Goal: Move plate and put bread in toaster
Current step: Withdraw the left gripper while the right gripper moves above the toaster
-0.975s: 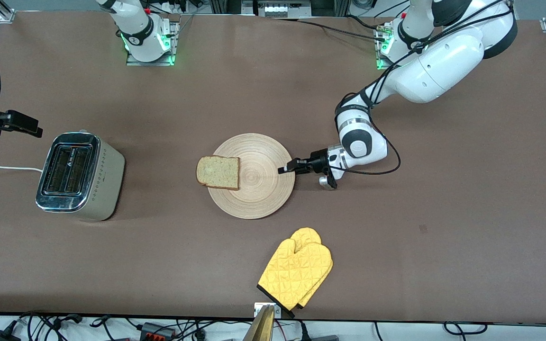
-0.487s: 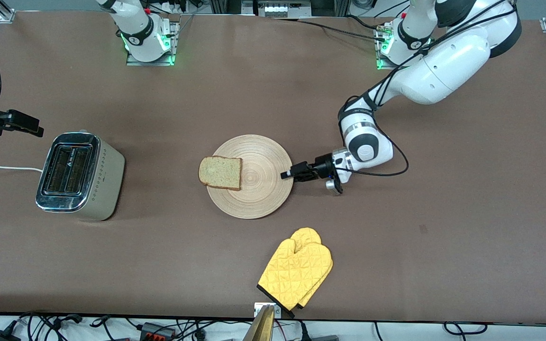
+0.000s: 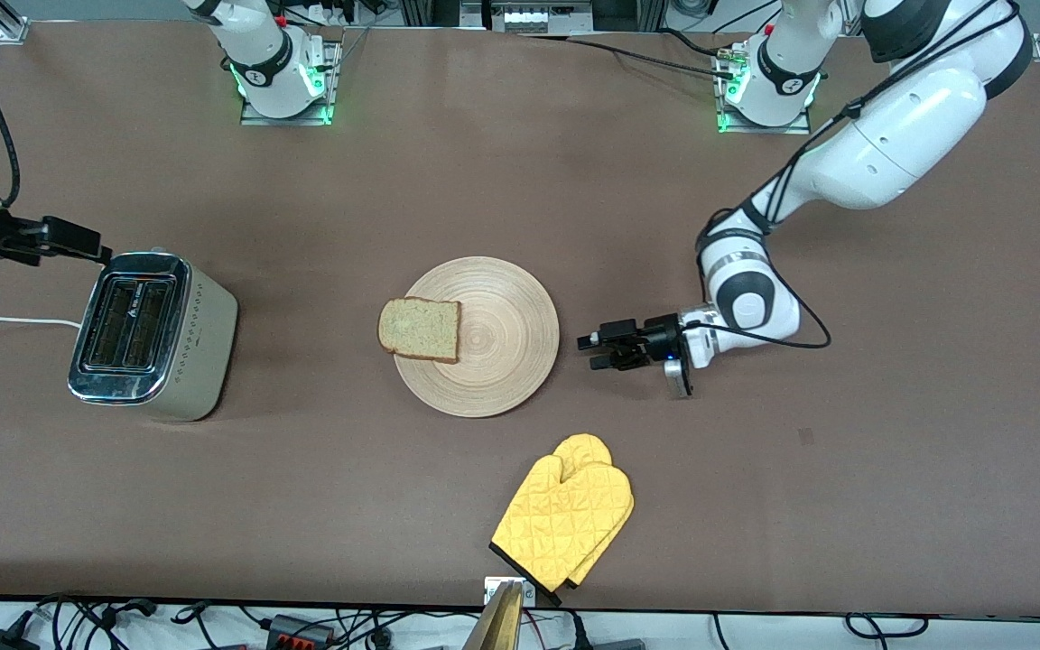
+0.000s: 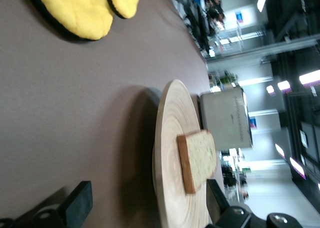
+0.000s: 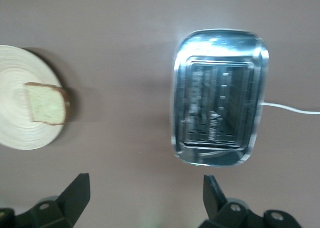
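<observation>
The light-wood plate (image 3: 502,361) lies mid-table. The bread (image 3: 419,329) lies on its edge toward the right arm's end. My left gripper (image 3: 594,352) is open and empty, low over the table, a short gap off the plate's rim toward the left arm's end. The left wrist view shows the plate (image 4: 167,138), the bread (image 4: 199,158) and the toaster (image 4: 227,118) between the spread fingers (image 4: 80,203). The cream toaster (image 3: 152,336) stands toward the right arm's end. My right gripper (image 3: 87,242) is open and empty above the table beside the toaster (image 5: 220,96). The right wrist view also shows the plate (image 5: 15,123) and the bread (image 5: 47,104).
A yellow quilted oven mitt (image 3: 565,510) lies nearer to the front camera than the plate; it also shows in the left wrist view (image 4: 80,8). The toaster's white cord (image 3: 5,320) runs off the right arm's end of the table.
My left gripper has left the plate's rim and drawn back toward the left arm's end. My right gripper has moved closer to the toaster. The plate and bread shifted slightly earlier.
</observation>
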`<state>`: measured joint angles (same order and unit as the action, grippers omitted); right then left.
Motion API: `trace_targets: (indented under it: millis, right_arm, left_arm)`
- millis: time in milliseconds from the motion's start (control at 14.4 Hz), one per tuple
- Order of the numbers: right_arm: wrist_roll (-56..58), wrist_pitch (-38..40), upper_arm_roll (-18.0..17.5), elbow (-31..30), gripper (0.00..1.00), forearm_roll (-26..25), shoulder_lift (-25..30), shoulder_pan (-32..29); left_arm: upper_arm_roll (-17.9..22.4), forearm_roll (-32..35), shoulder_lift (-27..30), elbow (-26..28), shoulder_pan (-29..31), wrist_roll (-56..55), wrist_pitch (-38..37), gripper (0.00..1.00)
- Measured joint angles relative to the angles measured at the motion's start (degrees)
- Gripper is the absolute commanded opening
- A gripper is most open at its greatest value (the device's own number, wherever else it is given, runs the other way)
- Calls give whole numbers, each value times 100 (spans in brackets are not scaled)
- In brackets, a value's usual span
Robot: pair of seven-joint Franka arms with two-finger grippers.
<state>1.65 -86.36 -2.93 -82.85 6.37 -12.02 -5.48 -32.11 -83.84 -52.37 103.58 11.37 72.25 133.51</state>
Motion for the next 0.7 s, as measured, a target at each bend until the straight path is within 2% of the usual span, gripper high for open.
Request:
trace_targets:
  millis: [279,487,696]
  right_arm:
    - [0,2,20,-9,100,178,-141,-92]
    - [0,-34,-3,-28,100,461,-324,-81]
    - [-15,-226,-24,-102,100,804,-542,50]
  left_arm:
    - [968,1115,49,-309,99,3,-1735,100]
    - [1797,2313,54,-923,145,-148,-2838,100]
    - [2191,3417,43,-1612,275,-618,-3628,100]
